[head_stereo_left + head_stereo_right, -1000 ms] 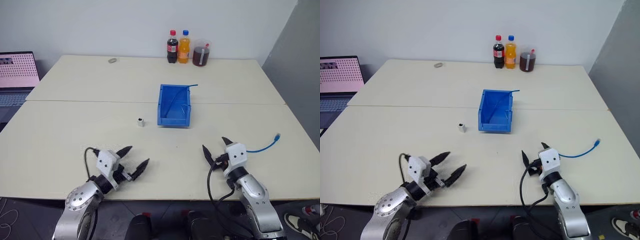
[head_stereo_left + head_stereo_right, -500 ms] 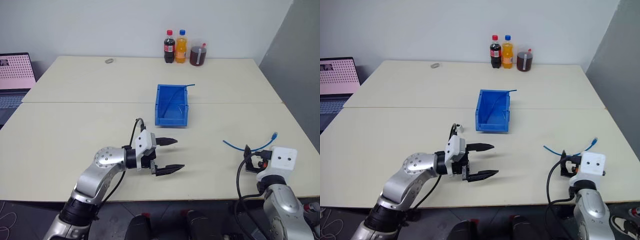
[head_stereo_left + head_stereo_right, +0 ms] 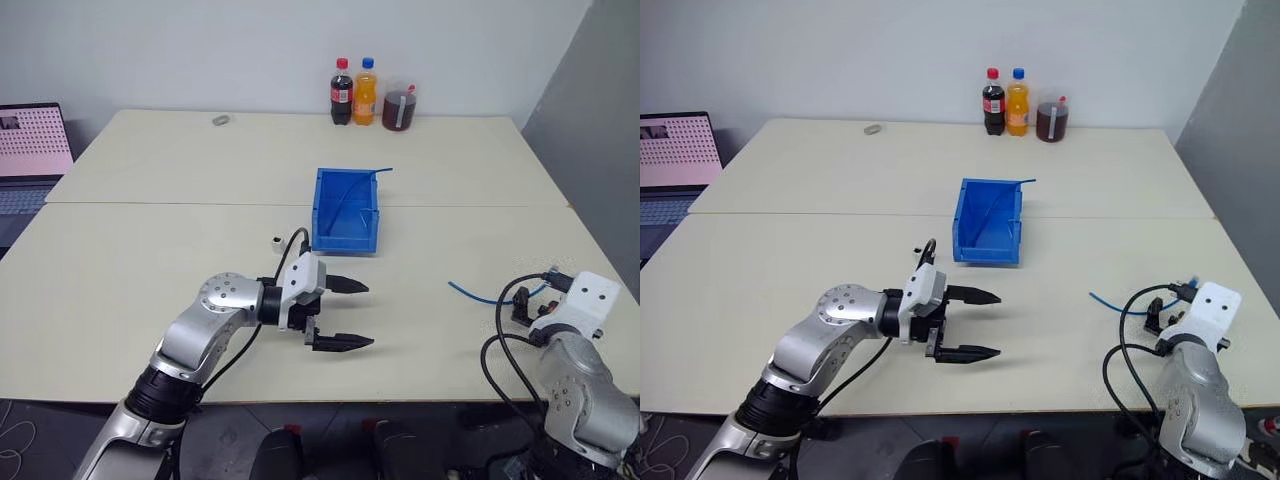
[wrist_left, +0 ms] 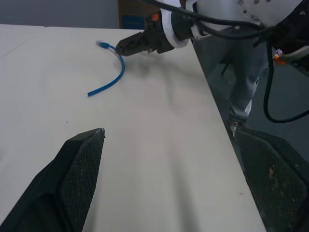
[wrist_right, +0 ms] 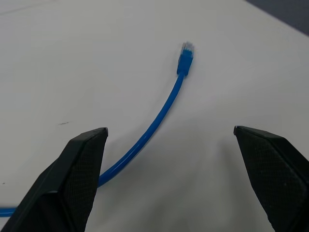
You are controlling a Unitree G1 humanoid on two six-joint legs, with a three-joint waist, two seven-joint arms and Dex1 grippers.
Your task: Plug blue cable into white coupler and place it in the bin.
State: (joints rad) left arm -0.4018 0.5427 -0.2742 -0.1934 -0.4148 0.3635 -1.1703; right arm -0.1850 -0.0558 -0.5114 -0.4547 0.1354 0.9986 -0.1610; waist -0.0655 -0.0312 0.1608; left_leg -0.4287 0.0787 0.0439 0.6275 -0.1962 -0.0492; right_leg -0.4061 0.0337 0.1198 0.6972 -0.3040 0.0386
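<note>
Light-blue, thin blue cable (image 5: 159,118) curves, its plug seemingly translucent.

blue cable (image 5: 159,117): I see it lying loose, curved, well right of the bin.
white coupler (image 3: 277,241): tiny, just left of bin.
bin (image 3: 345,210): I see it blue, open-topped.

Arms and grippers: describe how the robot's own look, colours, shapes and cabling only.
Both arms are rounded silver-grey metal segments with black joints. Each wrist carries a boxy white housing marked with small dark dots. The left gripper and the right gripper each have two black, tapering, pointed fingers with a grainy inner face. Loose black cables loop from each wrist along the forearm.
</note>
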